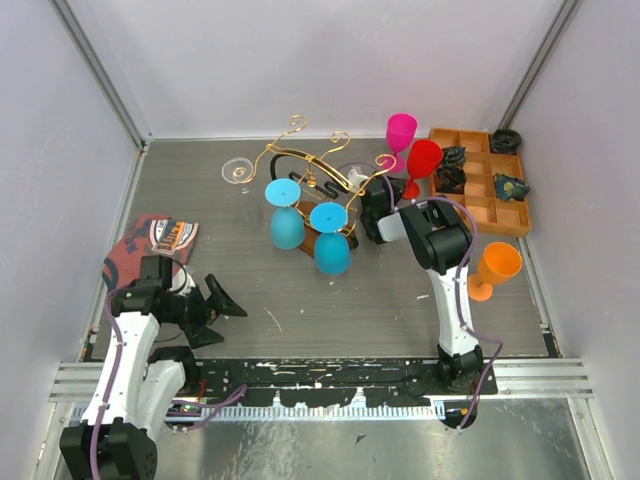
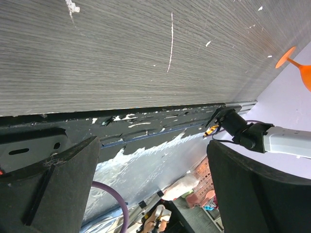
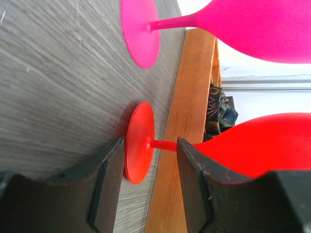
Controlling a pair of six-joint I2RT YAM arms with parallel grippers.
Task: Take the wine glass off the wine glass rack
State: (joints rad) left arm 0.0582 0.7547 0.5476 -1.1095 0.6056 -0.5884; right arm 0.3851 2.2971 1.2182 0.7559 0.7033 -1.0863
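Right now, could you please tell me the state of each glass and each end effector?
Red glass: upright on the table, not gripped.
Pink glass: upright.
Orange glass: upright.
Blue glasses: hanging upside down on the wine glass rack.
Clear glass: at the rack's left end, orientation unclear.
Left end effector: open, empty.
Right end effector: open, empty.

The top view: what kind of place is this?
Probably a robot test booth: plain white walls enclose a grey table, the left arm and right arm are bolted to a metal rail, and a gold wine glass rack stands there.
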